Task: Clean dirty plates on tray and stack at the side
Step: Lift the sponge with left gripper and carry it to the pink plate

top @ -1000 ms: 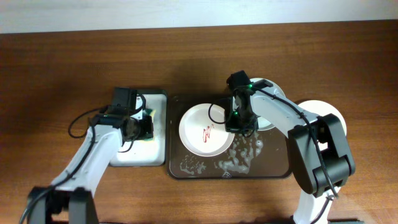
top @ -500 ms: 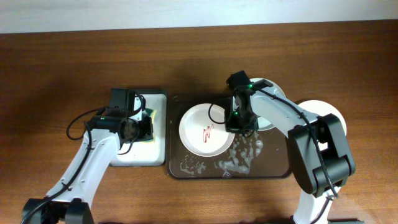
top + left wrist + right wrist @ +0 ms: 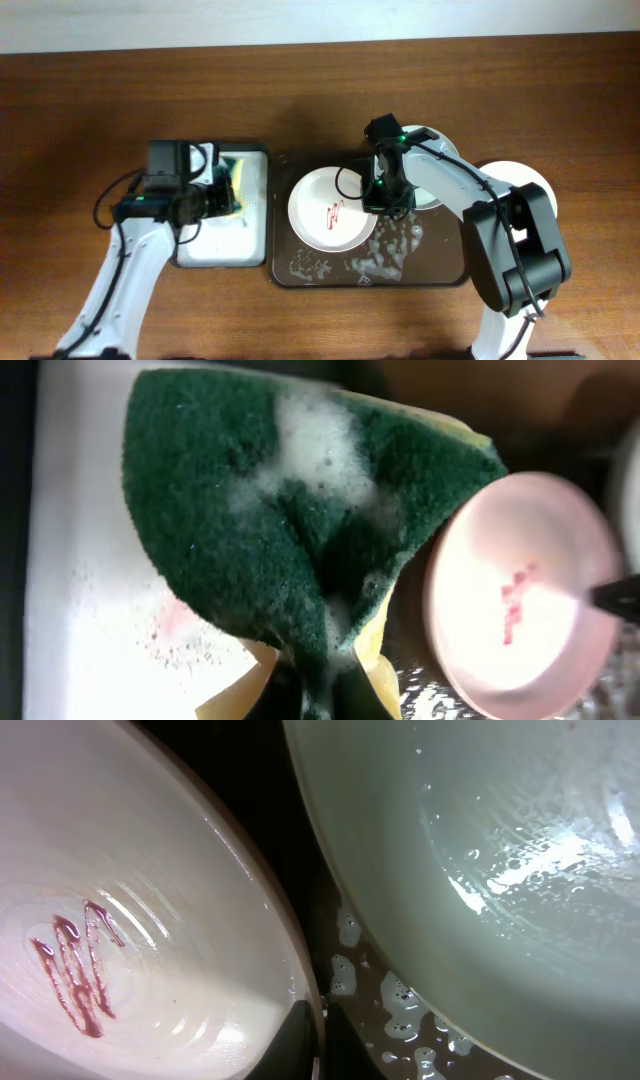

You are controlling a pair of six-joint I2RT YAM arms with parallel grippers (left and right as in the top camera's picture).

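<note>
A white plate (image 3: 328,210) with a red smear lies on the left half of the dark brown tray (image 3: 440,268). My right gripper (image 3: 386,203) is shut on its right rim; the right wrist view shows the fingers pinching that rim (image 3: 312,1055), with the smear on the plate (image 3: 150,960). A pale greenish plate (image 3: 428,190) lies beside it, wet in the right wrist view (image 3: 480,860). Another white plate (image 3: 522,182) lies on the table right of the tray. My left gripper (image 3: 222,196) is shut on a foamy green-and-yellow sponge (image 3: 290,530) above the sponge tray (image 3: 222,245).
Foam and water patches (image 3: 385,255) lie on the brown tray's front half. The white-lined sponge tray (image 3: 70,610) stands just left of the brown tray and has pink specks. Bare wooden table (image 3: 100,100) surrounds both trays.
My left arm has risen a little with the sponge held in it. The right arm and the plates have not moved.
</note>
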